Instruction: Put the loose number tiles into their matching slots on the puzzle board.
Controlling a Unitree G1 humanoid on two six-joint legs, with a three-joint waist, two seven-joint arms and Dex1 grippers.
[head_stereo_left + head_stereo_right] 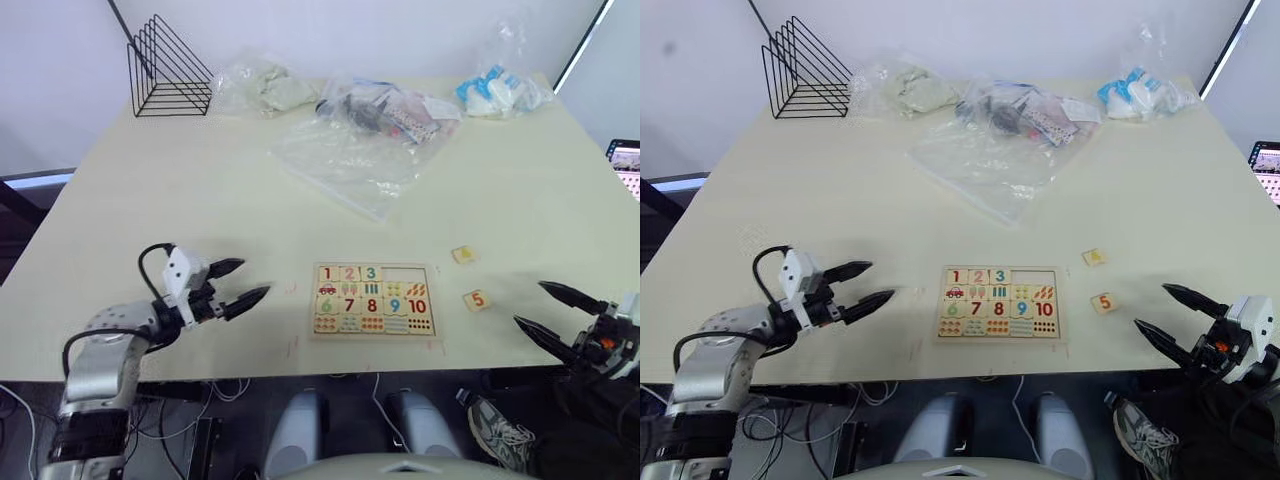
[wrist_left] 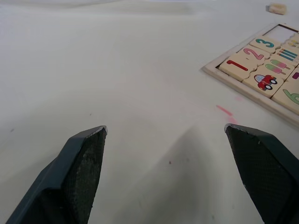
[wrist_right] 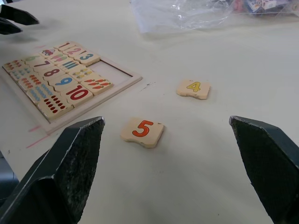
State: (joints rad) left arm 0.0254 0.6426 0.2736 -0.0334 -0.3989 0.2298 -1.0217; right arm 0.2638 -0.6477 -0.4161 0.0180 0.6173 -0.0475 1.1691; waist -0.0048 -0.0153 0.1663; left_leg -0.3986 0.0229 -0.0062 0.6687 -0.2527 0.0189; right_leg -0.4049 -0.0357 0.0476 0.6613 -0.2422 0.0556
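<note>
On the surface, at the board's nine o'clock, the left tool is seen with fingers spread, holding nothing. At centre the board is laid flat; tiles 1, 2 and 3 are seated in its top row, and the two slots beside them are bare. At its two o'clock the 4 tile is found loose, and at three o'clock the 5 tile. Farther at four o'clock, the right tool is held open and empty.
</note>
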